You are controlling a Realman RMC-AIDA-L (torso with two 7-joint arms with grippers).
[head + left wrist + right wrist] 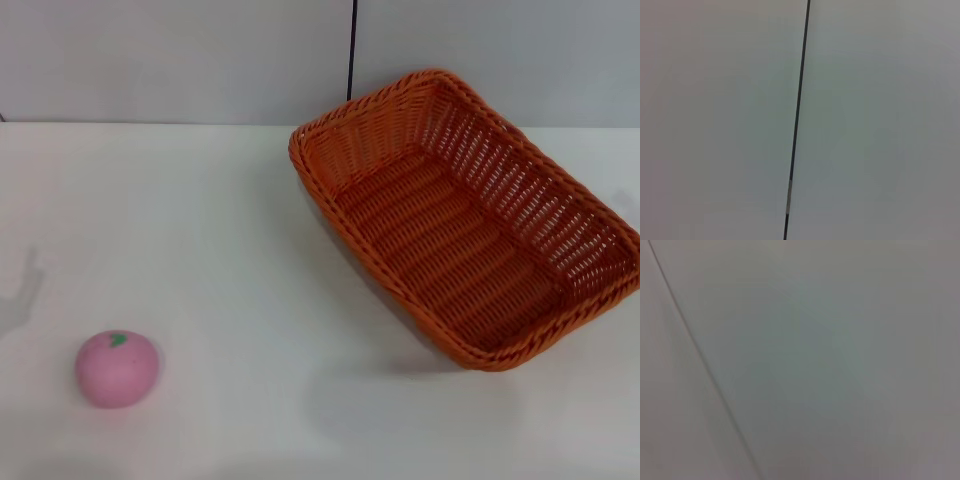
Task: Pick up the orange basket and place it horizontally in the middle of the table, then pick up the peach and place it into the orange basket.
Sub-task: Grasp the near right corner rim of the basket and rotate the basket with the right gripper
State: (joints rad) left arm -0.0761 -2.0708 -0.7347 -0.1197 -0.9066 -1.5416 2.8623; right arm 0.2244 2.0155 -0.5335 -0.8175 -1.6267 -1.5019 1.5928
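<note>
The orange basket (470, 215) lies on the right half of the white table (220, 230) in the head view, turned at a slant with one corner toward the back wall. It holds nothing. The peach (117, 368), pink with a green leaf mark on top, rests near the front left of the table, well apart from the basket. Neither gripper shows in any view. Both wrist views show only a pale wall with a thin dark seam.
A grey wall with a dark vertical seam (352, 50) runs behind the table's far edge. A faint shadow falls on the table at the far left (22, 295).
</note>
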